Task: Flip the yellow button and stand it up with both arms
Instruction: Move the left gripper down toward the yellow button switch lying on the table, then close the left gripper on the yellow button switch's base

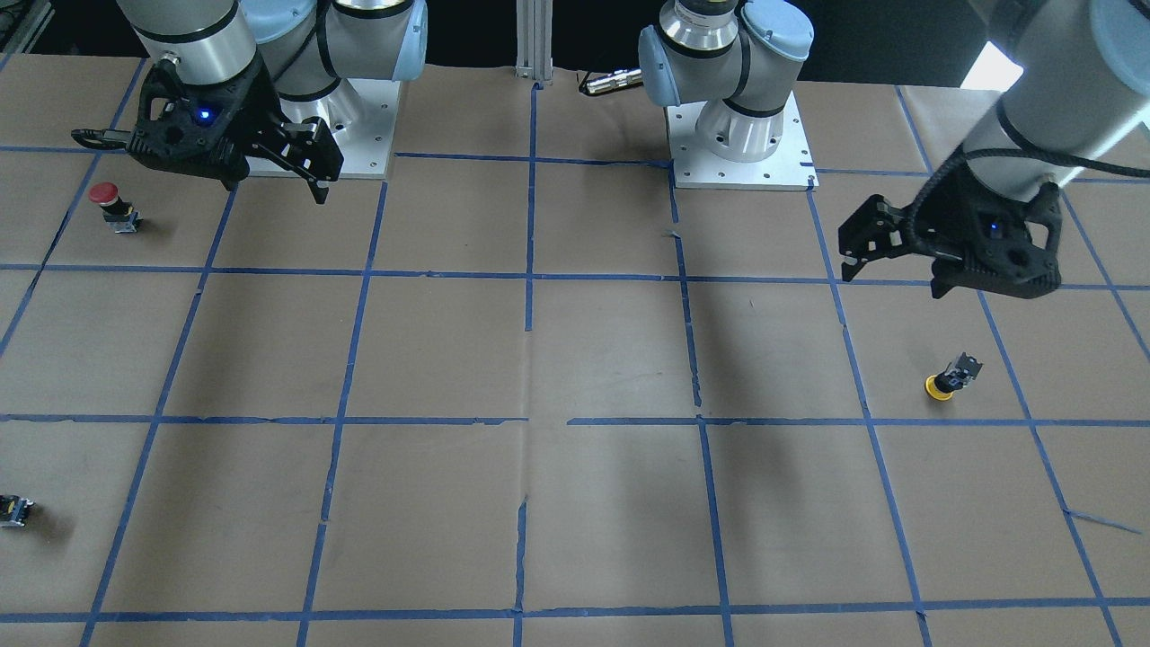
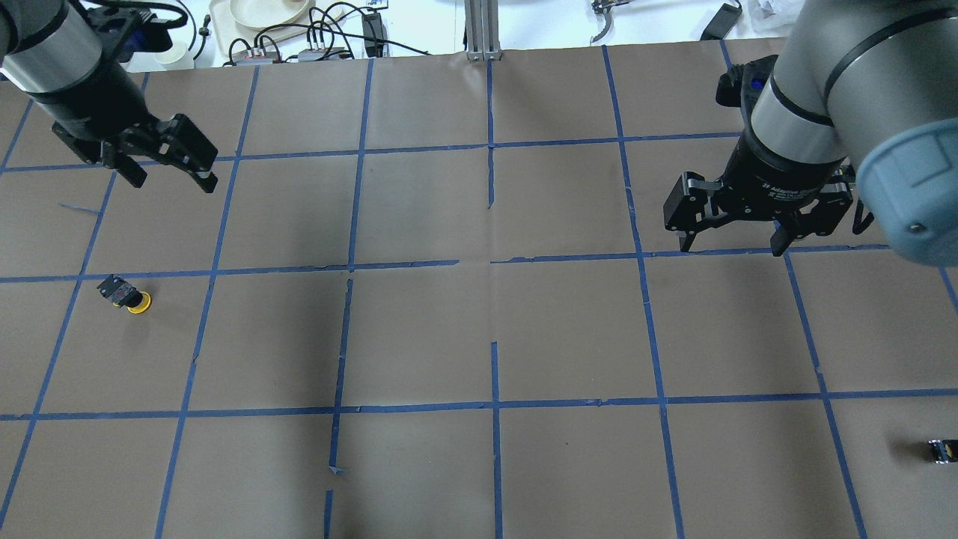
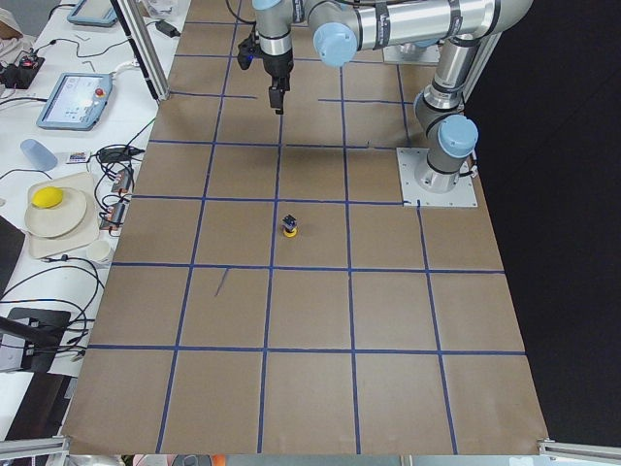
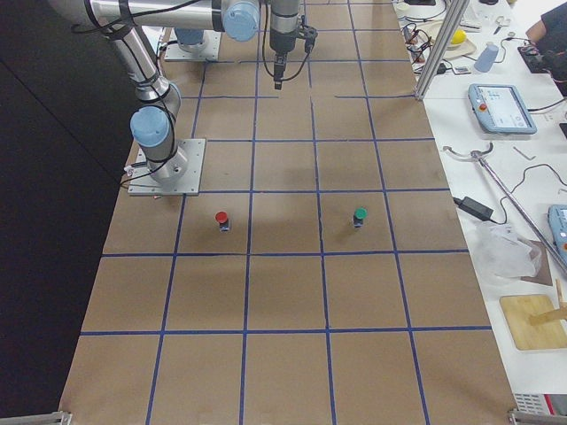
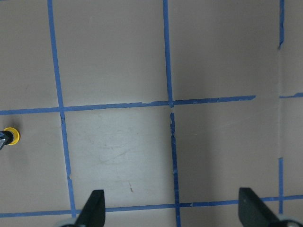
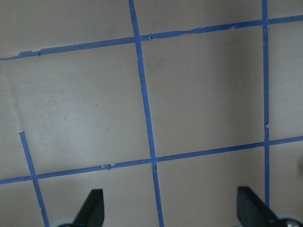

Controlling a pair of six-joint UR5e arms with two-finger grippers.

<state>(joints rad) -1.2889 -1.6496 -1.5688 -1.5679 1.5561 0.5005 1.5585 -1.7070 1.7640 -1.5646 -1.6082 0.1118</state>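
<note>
The yellow button [image 2: 127, 296] lies tilted on the tabletop [image 2: 569, 329], with its long axis running 10 to 4 o'clock in the overhead view and its cap toward 4. The left tool [image 2: 174, 178], spread and empty, is the nearer; the button lies at its 7 o'clock. The right tool [image 2: 732, 243], likewise spread, is well apart

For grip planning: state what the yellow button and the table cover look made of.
Yellow button: smooth yellow cap, probably plastic; black-and-grey body, material unclear at this size. Table cover: matte brown paper, judging by creases and seams, gridded with blue tape.
</note>
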